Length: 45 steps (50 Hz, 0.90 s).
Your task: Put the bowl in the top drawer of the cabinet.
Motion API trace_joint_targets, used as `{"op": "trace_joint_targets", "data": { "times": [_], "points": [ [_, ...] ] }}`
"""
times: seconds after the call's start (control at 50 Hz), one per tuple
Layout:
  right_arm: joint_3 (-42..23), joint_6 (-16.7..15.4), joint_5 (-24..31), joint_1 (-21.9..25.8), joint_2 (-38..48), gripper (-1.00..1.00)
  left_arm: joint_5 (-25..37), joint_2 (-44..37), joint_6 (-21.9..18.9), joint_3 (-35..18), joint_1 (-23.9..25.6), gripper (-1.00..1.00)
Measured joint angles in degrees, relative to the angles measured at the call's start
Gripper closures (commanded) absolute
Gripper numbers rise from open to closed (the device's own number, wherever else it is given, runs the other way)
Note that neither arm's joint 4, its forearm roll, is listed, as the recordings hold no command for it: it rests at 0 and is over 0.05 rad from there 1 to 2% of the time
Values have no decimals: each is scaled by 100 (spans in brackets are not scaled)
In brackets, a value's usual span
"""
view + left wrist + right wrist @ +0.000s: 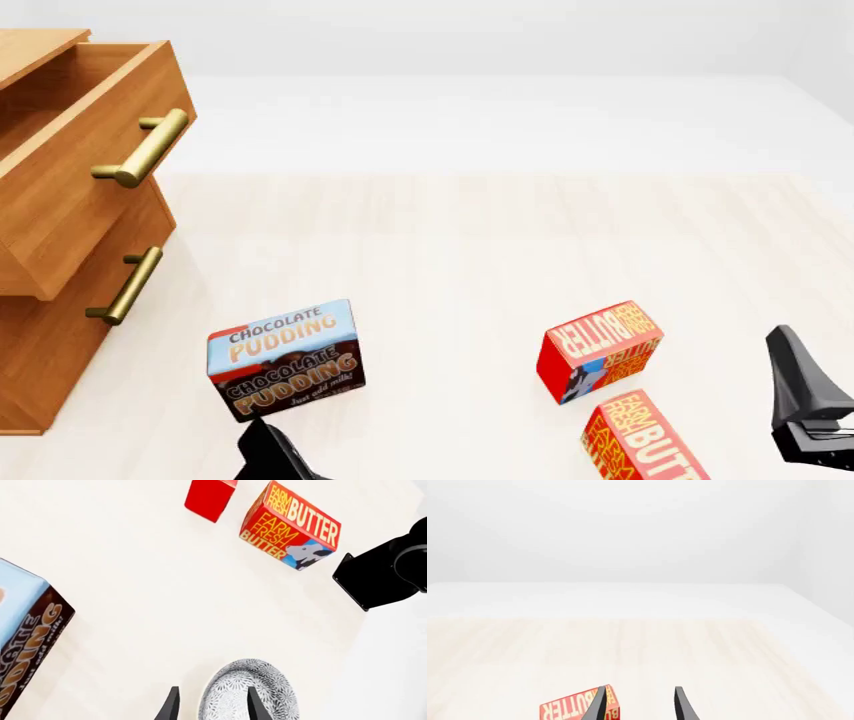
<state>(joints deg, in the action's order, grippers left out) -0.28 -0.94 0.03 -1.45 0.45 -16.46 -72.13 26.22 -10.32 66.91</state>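
The left gripper (212,705) hung with fingers apart over the bowl (248,692), one fingertip across its rim, while the right gripper (639,702) stood open, and the top drawer (83,160) was pulled out

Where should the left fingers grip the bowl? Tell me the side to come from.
Grip the bowl by its thin rim, coming straight down from above. It is shallow and wide, so the left fingers should straddle the rim, one inside and one outside, as they nearly do now.
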Motion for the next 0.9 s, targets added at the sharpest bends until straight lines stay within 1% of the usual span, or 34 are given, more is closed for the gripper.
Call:
{"op": "trace_joint_targets", "data": {
  "times": [0.52,0.9],
  "points": [
    [2,-17,-6,-25,42,-100,-908,-665,260,171,173,-100],
    [4,-31,-32,-31,98,-100,-1424,-1057,419,214,303,-100]
  ]
}}
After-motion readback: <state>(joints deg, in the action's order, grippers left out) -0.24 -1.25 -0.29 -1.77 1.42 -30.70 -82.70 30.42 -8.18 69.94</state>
